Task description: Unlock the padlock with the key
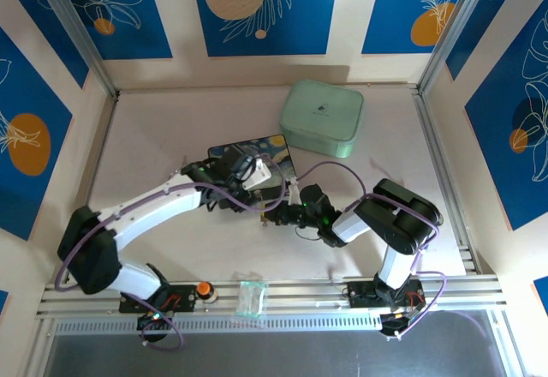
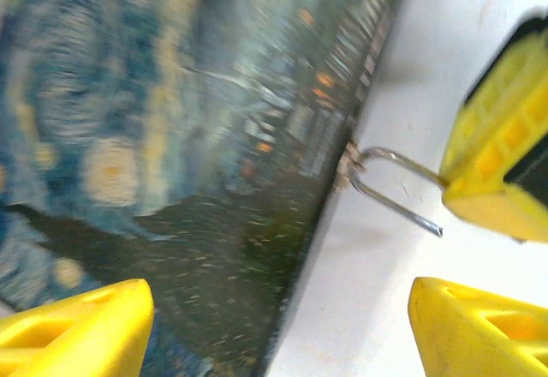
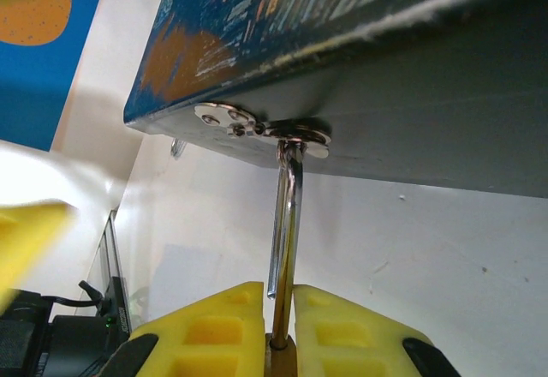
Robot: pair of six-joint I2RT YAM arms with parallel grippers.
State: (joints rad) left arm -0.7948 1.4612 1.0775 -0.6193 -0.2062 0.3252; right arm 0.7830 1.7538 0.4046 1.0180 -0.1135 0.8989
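- From above, we saw the left tool (image 1: 253, 176) hover over the patterned box (image 1: 257, 148), and the right tool (image 1: 278, 217) at its near edge.
- Left wrist: our left tool gaped wide and empty, facing the shackle (image 2: 390, 180).
- Right wrist: that tool pinched the padlock (image 3: 285, 223), which was hooked through the box's hasp (image 3: 274, 126); we judged this steadied it.

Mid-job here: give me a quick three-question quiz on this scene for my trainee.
1. True or false: the left claw is open.
2. The right claw is shut on: A) the padlock B) the green box C) nothing.
3. Fill in: the padlock's shackle hooks through the hasp on the ___ box.
Key: 1 true; 2 A; 3 dark painted box.
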